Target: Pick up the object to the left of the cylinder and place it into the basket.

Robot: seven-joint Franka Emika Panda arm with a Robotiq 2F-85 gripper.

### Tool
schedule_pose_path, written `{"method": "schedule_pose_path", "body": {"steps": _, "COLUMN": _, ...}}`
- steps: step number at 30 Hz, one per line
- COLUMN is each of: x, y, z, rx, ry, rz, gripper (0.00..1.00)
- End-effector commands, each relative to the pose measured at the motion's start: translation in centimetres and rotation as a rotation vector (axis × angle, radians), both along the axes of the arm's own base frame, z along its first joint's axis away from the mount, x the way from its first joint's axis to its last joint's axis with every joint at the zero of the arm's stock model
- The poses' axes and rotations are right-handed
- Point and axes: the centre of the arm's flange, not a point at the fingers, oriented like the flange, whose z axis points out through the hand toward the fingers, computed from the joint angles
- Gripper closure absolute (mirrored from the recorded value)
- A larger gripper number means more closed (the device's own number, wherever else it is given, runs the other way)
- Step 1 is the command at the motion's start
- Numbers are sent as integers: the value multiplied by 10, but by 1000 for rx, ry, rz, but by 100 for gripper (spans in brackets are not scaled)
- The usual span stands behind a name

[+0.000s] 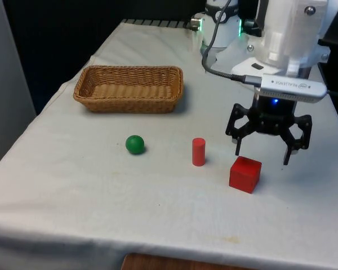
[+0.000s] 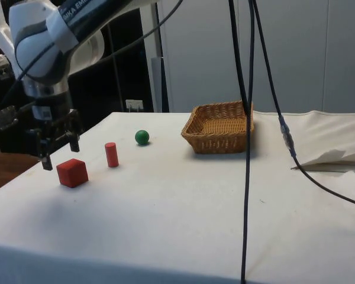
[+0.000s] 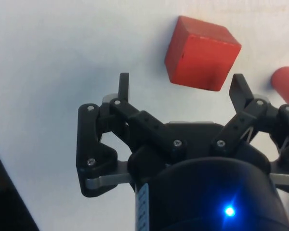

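Near the middle of the table, a little toward the near edge, sits the green ball point(image 1: 134, 144), resting on the white cloth with nothing touching it. It lies on the front view's left of the red cylinder point(image 1: 198, 152), which stands upright well apart from it. On the far side of the ball, toward the table's left edge as the front view shows it, rests the wicker basket point(image 1: 174, 90), an oblong woven tray with nothing visible inside. The ball is apart from the basket, with bare cloth between them.

On the other side of the cylinder, toward the front view's right, a red cube point(image 1: 245, 174) sits flat on the cloth, turned so that a flat side faces the near edge. It is near the cylinder but not touching it.

The gripper point(image 1: 261, 158) hangs just above and slightly behind the cube, pointing down, with its two fingers spread wide and nothing between them. In the wrist view the fingers point(image 3: 123, 85) stand either side of open cloth, the cube point(image 3: 202, 53) just beyond their tips and the end of the cylinder point(image 3: 286, 83) beside it. In the side view the gripper point(image 2: 59, 157) hovers close to the cube point(image 2: 71, 173), clear of the table point(image 2: 183, 207), while the ball point(image 2: 142, 137) lies between the cylinder point(image 2: 111, 154) and the basket point(image 2: 220, 142).
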Motion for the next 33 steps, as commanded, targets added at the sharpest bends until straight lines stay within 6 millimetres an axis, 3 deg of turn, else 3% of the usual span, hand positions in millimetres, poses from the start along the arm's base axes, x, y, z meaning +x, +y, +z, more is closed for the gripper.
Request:
{"method": "schedule_pose_path", "body": {"steps": 1, "x": 1, "y": -2, "z": -4, "rx": 5, "ry": -7, "rz": -2, "gripper": 0}}
{"method": "schedule_pose_path", "body": {"steps": 11, "x": 1, "y": -14, "z": -19, "rx": -8, "ry": -6, "rz": -10, "gripper": 0}}
{"method": "schedule_pose_path", "body": {"steps": 33, "x": 2, "y": -22, "z": -38, "rx": -27, "ry": -11, "rz": -20, "gripper": 0}}
